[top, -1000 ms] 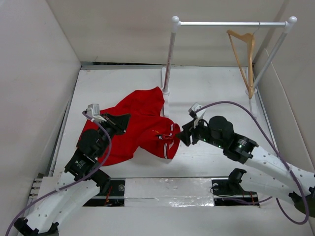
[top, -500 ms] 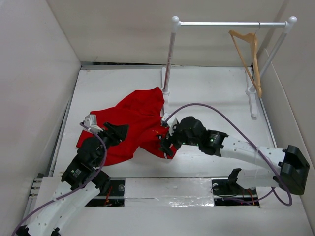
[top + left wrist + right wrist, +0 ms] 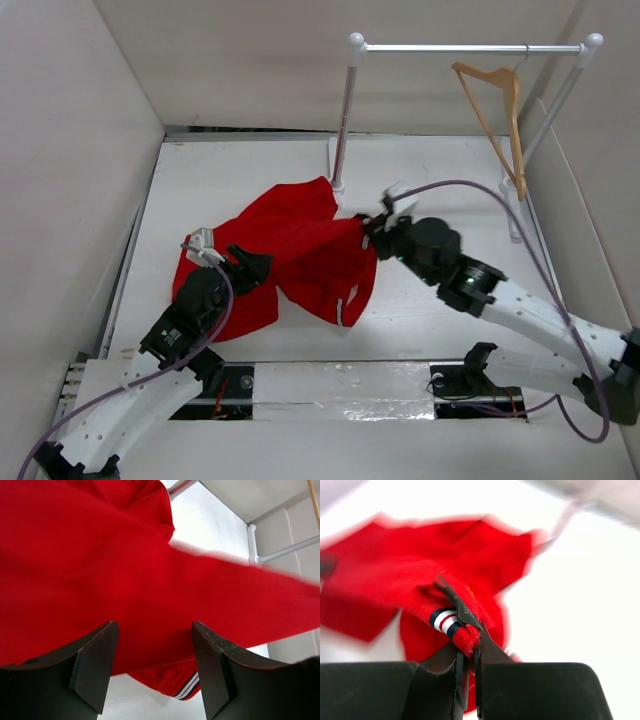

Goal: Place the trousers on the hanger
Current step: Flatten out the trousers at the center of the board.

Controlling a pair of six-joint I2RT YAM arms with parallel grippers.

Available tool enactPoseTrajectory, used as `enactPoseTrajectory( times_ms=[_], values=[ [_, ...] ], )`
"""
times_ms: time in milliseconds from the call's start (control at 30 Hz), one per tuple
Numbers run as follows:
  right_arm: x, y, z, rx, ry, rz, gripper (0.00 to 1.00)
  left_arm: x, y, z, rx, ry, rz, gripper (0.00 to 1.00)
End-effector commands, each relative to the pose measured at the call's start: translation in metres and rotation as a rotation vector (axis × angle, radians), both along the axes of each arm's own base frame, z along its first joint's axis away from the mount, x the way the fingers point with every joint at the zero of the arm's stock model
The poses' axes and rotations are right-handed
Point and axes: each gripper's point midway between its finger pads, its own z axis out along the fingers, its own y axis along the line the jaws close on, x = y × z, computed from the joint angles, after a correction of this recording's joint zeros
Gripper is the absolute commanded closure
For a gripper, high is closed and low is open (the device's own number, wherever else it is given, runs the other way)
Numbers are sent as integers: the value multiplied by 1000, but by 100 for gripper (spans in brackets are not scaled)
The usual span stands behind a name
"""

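trousers [image 3: 300, 262] look soft, limp, light | best hold: striped waistband [image 3: 444, 620] | right end effector [image 3: 466, 647] clamped there | left end effector [image 3: 152, 632] apart

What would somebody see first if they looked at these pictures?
The bright red trousers, heaped in the middle of the table, grab the eye first. The right end effector pinches their striped waistband. At the back right, the wooden hanger hangs bare on the rail.
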Motion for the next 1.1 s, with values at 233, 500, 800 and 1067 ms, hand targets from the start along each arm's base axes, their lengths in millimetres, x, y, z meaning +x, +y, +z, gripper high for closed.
enactPoseTrajectory(
  times_ms=[233, 500, 800, 1067],
  values=[
    [22, -169, 53, 219, -95, -540, 100, 14, -12, -8, -36, 1, 0, 39],
    [13, -218, 43, 248, -103, -714, 100, 11, 17, -51, -5, 121, 170, 42],
    [-6, -236, 67, 314, -167, -758, 100, 1, 60, -89, -29, 211, 434, 47],
    [0, -231, 51, 290, -126, -757, 100, -2, 59, -117, 73, 351, 453, 47]
  ],
)
